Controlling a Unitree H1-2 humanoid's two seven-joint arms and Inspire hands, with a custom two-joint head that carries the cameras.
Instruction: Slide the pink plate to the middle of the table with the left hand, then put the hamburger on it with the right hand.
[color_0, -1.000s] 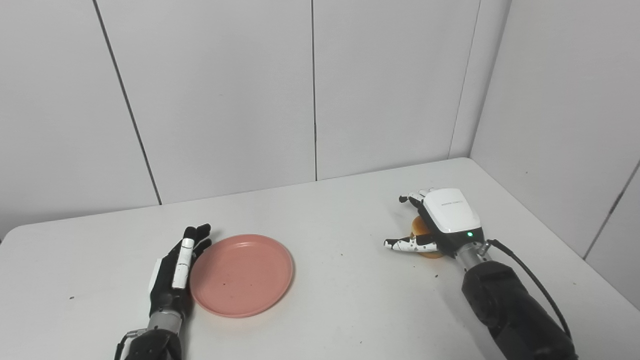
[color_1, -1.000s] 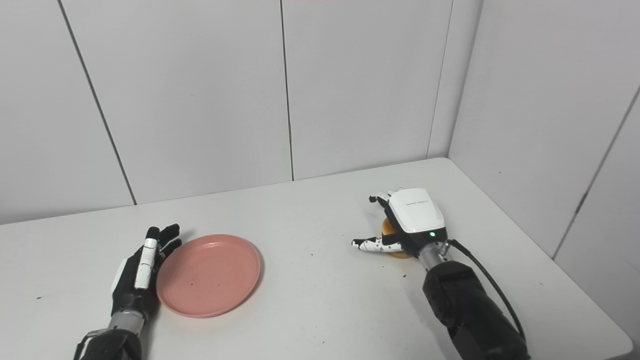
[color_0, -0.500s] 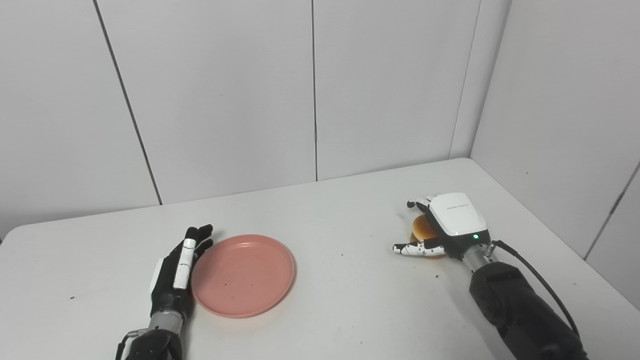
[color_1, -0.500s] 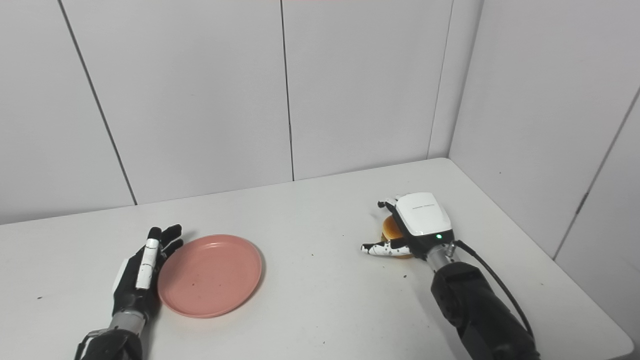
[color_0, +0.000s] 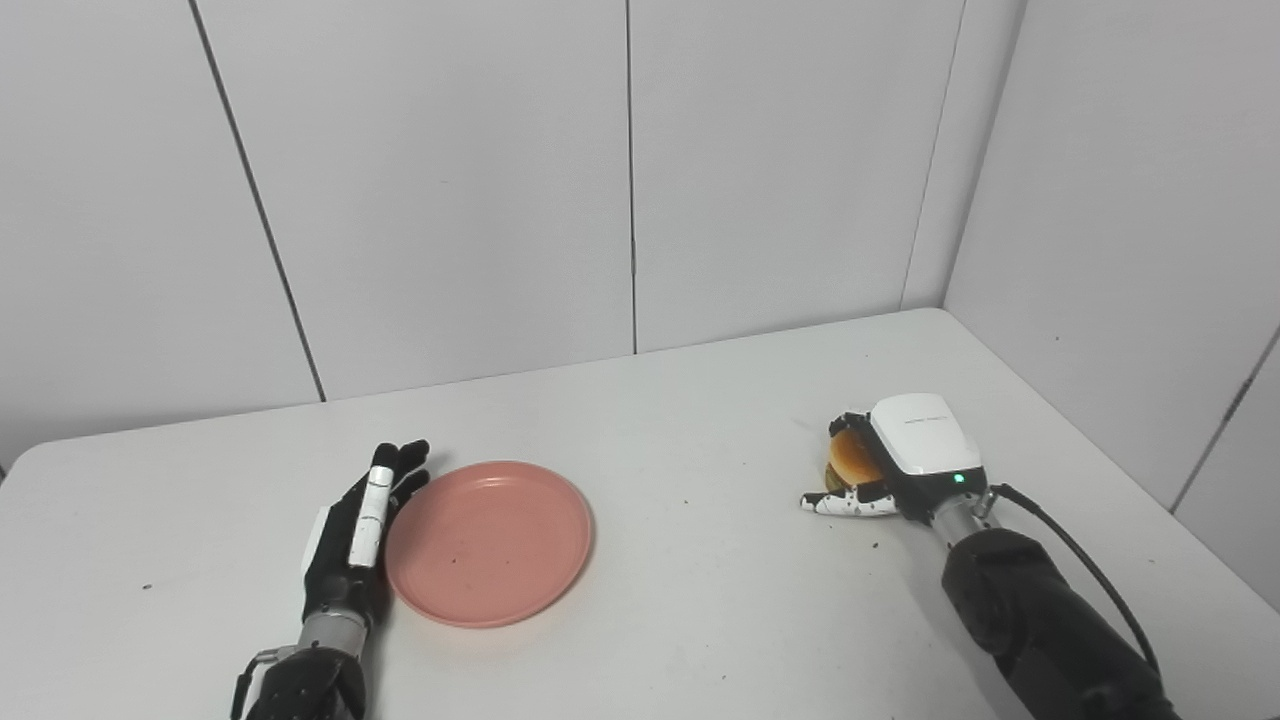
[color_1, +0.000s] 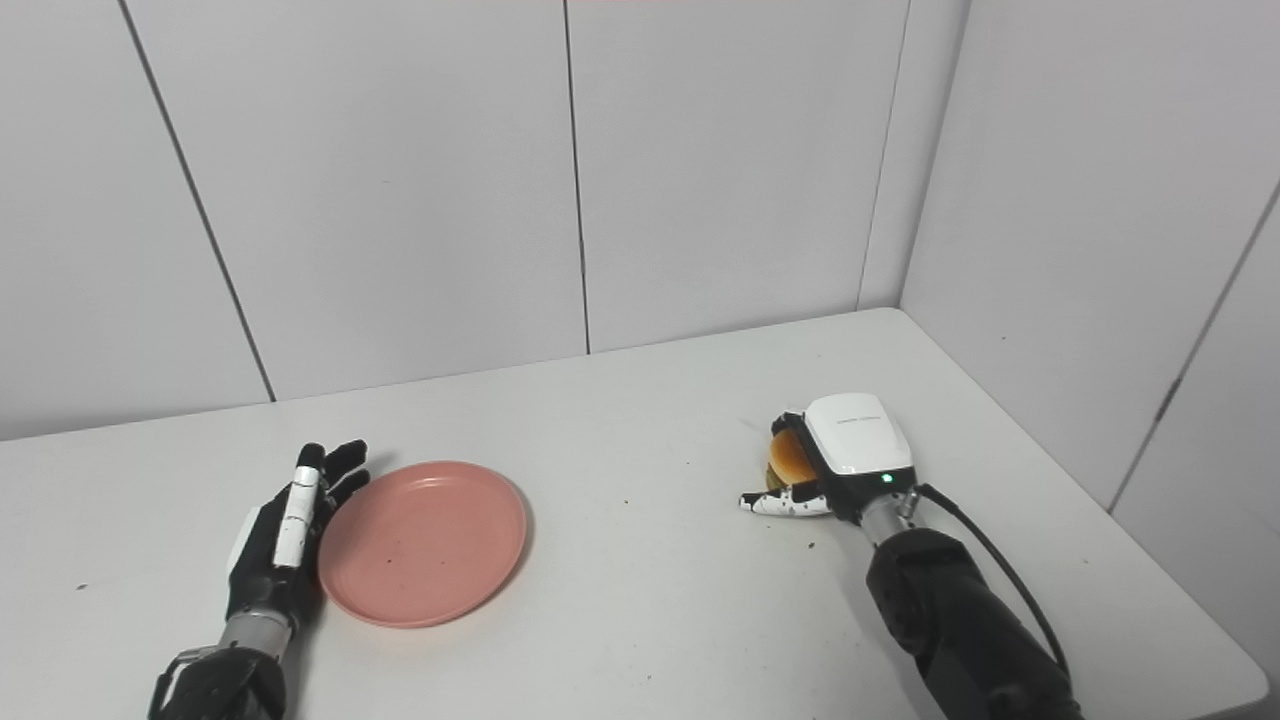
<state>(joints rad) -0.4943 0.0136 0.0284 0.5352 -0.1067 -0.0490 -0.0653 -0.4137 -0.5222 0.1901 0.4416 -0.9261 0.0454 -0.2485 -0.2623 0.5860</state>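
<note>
Closing my right hand (color_0: 905, 465) around the hamburger (color_0: 852, 458) near the desk's right edge since a second ago readies the lift, while my open left hand (color_0: 355, 535) rests flat beside the pink plate (color_0: 490, 542), left of centre.

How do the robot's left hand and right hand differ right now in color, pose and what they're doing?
The left hand is mostly black, while the right hand has a white back. The left hand is open and flat, edge against the rim of the pink plate; the right hand is curled around the hamburger. The left holds nothing; the right grips the hamburger. Both are low at the white table.
</note>
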